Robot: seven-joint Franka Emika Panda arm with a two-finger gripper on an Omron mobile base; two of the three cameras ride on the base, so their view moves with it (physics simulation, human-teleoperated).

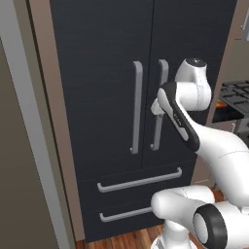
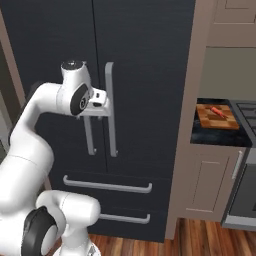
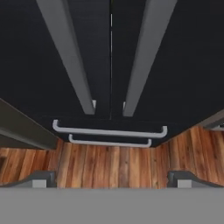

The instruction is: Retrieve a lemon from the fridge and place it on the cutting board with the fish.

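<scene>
With both doors of the fridge (image 1: 107, 97) closed, no sight of the lemon. Gripper (image 3: 111, 178) spread wide, holding nothing, raised close in front of the two vertical bar handles (image 2: 109, 107), pointing down along the door seam toward the two lower drawers (image 3: 109, 131) and wooden floor (image 3: 113, 159). Cutting board (image 2: 216, 116) on the dark counter right of the fridge, fish (image 2: 216, 110) lying on top.
</scene>
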